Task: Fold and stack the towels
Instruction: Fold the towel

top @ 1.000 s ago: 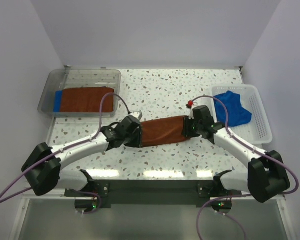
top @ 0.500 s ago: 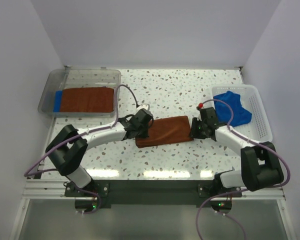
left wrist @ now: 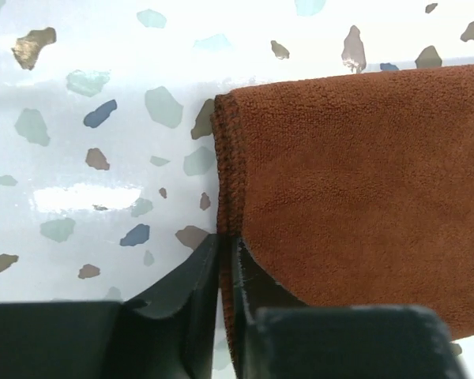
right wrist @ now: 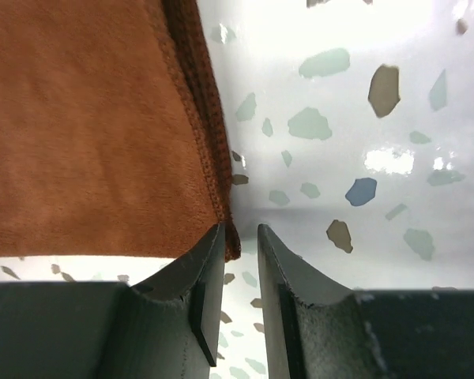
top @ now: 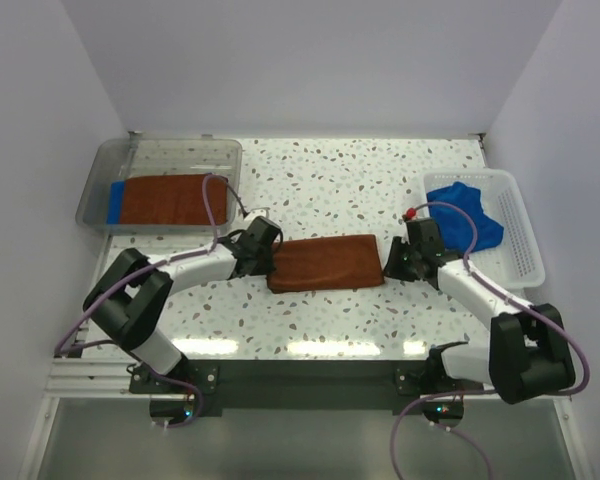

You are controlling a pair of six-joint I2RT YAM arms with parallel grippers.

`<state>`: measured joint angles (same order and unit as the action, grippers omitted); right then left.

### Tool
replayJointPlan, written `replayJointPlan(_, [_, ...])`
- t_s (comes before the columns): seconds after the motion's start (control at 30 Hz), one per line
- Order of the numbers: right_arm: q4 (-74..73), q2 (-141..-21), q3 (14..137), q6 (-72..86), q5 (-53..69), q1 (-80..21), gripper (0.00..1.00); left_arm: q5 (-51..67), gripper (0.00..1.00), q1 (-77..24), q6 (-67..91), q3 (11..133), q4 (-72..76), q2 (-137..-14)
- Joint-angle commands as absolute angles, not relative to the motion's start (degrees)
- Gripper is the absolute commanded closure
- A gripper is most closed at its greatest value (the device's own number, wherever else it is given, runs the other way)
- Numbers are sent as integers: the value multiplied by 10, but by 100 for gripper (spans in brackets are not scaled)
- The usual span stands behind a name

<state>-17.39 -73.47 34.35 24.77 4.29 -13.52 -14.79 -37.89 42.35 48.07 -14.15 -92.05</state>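
- Viewing from overhead, I found the brown towel (top: 326, 263) lying folded and flat on the speckled table (top: 330, 180), as a long rectangle between the two arms.
- The left gripper (top: 266, 256) sat low at the towel's left end. In the left wrist view its fingers (left wrist: 191, 276) were drawn almost together, with the towel's stitched hem pinched in the slit between them.
- The right gripper (top: 391, 262) sat at the towel's right end. In the right wrist view its jaws stood narrowly apart; the towel's corner lay just inside the gap, against one finger (right wrist: 205, 276), with bare table beside it.
- A clear bin (top: 100, 165) stood behind and left of the towel, holding a second brown cloth (top: 172, 198) over a blue one (top: 114, 203).
- A white basket (top: 525, 235) stood right of the towel, holding a crumpled blue towel (top: 465, 215).
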Motion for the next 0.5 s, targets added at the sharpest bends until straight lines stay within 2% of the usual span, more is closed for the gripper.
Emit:
replayJointPlan(0.0, [-187, -694, 388, 220, 31, -134, 72, -171, 79, -372, 416, 477, -154, -888])
replayJointPlan(0.17, [-144, -734, 453, 196, 110, -135, 71, -163, 53, -382, 403, 504, -171, -846])
replayJointPlan(0.33, [-101, -833, 509, 192, 115, -149, 72, -149, 52, -421, 400, 533, -184, -832])
replayJointPlan(0.47, [-67, -900, 533, 199, 108, -148, 73, -130, 58, -439, 400, 516, -166, -848])
